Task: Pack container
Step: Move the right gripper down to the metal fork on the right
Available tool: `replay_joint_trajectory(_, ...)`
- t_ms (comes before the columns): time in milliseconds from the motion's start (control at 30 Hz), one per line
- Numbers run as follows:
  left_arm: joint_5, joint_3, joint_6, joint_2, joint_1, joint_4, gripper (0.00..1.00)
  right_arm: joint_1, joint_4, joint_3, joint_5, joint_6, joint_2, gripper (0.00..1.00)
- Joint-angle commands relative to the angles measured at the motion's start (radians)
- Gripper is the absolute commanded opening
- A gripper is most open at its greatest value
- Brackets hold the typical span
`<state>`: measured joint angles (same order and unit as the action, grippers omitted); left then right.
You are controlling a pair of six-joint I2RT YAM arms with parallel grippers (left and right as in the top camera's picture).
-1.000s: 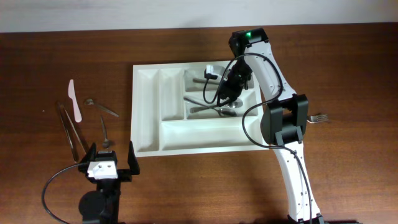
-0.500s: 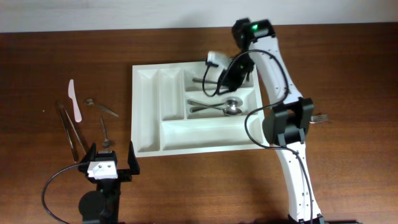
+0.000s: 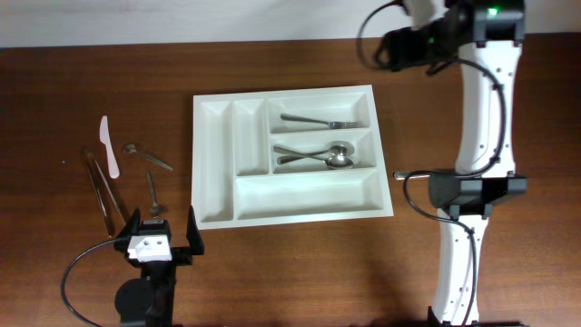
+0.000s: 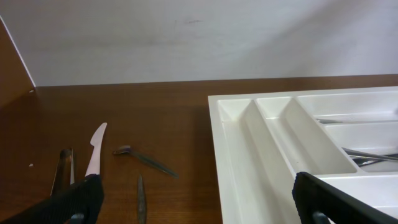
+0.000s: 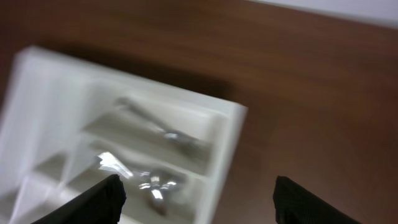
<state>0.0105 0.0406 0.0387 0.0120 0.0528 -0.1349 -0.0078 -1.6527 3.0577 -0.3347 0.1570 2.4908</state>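
While the container (image 3: pixel 304 195), a smooth white plastic tray of rectangular slots, lies in the middle of the dark wooden table (image 3: pixel 272 282), holding a shiny metal fork (image 3: pixel 318 120) and spoons (image 3: pixel 318 157), we see the left gripper (image 3: pixel 160 227) and right gripper (image 5: pixel 196 183) both spread wide, touching nothing.

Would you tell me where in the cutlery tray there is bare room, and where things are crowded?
Free in the container: the long bottom compartment, between its near rim and the spoon slot, and both upright slots. Taken: the top slot holds a fork, the middle one spoons. Crowded: the table left of the tray, with a white knife, tongs and two utensils.
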Motion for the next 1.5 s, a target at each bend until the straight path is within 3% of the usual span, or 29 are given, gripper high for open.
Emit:
replay_joint_trajectory(0, 0.000, -0.006, 0.015, -0.006, 0.005, 0.000, 0.99, -0.047, 0.000, 0.004, 0.245, -0.238, 0.003, 0.78)
replay_joint_trajectory(333, 0.000, -0.006, 0.015, -0.006, 0.005, 0.000, 0.99, -0.072, -0.046, 0.003, 0.377, -0.270, 0.003, 0.77)
replay_joint_trajectory(533, 0.000, -0.006, 0.016, -0.006, 0.005, 0.000, 0.99, -0.078, 0.003, -0.076, 0.419, -0.266, -0.064, 0.84)
replay_joint_trajectory(667, 0.000, -0.006, 0.016, -0.006, 0.005, 0.000, 0.99, -0.093, 0.184, -0.409, 0.426, -0.216, -0.276, 0.89)
replay_joint_trajectory(833, 0.000, -0.006, 0.015, -0.006, 0.005, 0.000, 0.99, -0.125, 0.280, -0.809, 0.420, -0.218, -0.480, 0.93)
replay_joint_trajectory(1000, 0.000, -0.006, 0.015, -0.006, 0.005, 0.000, 0.99, -0.146, 0.365, -1.226, 0.345, -0.328, -0.621, 0.96)
replay_joint_trajectory(1167, 0.000, -0.006, 0.016, -0.006, 0.005, 0.000, 0.99, -0.143, 0.565, -1.466, 0.224, -0.457, -0.694, 0.99)
replay_joint_trajectory(1333, 0.000, -0.006, 0.016, -0.006, 0.005, 0.000, 0.99, -0.145, 0.781, -1.631, 0.148, -0.496, -0.729, 1.00)
replay_joint_trajectory(1467, 0.000, -0.006, 0.016, -0.006, 0.005, 0.000, 0.99, -0.145, 0.839, -1.685, 0.277, -0.793, -0.724, 0.80)
